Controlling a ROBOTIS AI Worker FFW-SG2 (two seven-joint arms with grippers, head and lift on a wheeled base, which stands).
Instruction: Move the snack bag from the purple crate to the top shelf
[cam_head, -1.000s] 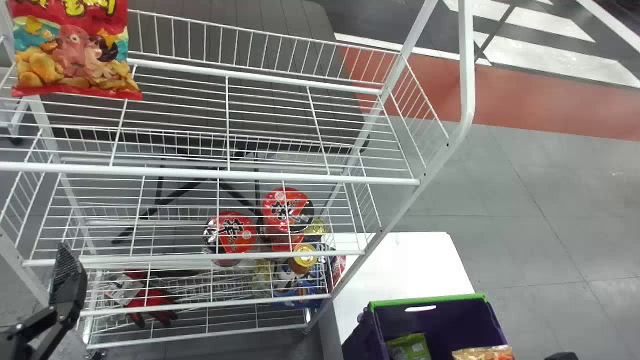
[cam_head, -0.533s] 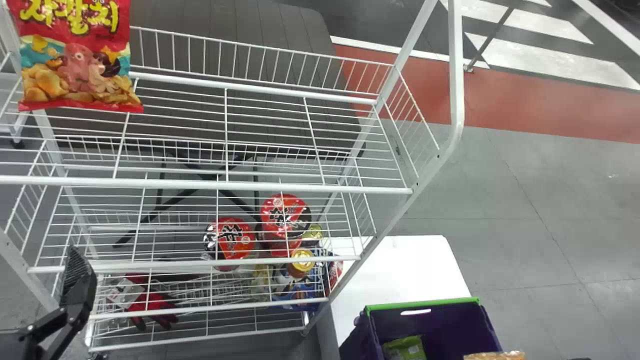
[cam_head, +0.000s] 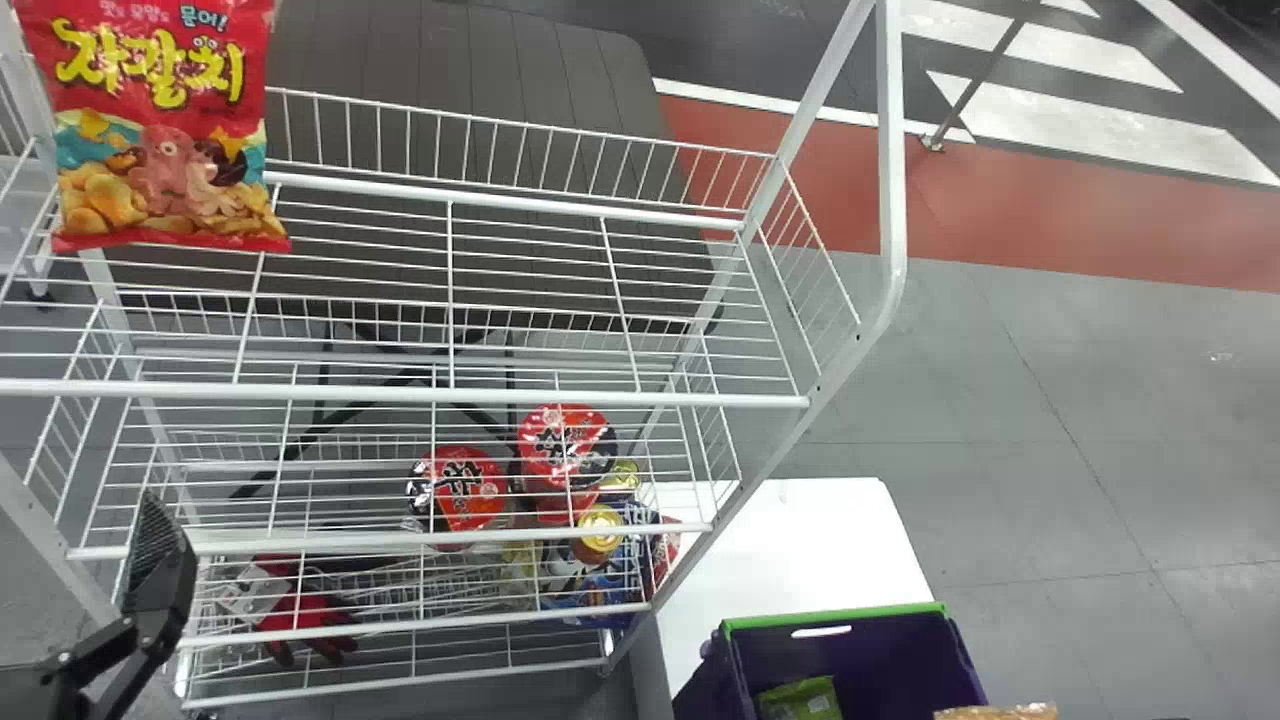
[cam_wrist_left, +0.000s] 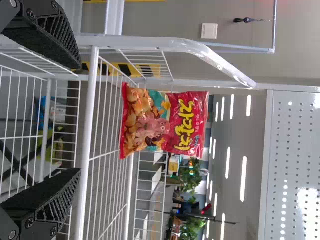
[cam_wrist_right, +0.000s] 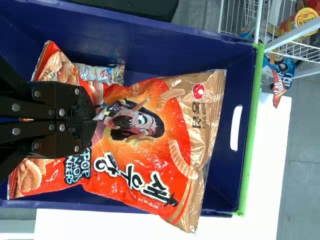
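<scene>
Pointing lengthwise toward green rim (cam_wrist_right: 252, 130), snack bag (cam_wrist_right: 175, 117)

Black links (cam_wrist_right: 42, 110), silver screws (cam_wrist_right: 62, 112), ribbed fingers (cam_wrist_left: 59, 199).

red snack bag (cam_head: 165, 130): "자갈치" | orange snack bag (cam_wrist_right: 142, 155): "새우깡", "농심"

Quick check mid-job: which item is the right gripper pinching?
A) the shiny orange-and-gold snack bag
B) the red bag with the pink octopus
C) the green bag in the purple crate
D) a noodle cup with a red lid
A: the right gripper is closed on the orange-and-gold snack bag, which spreads out on both sides of it.
</scene>
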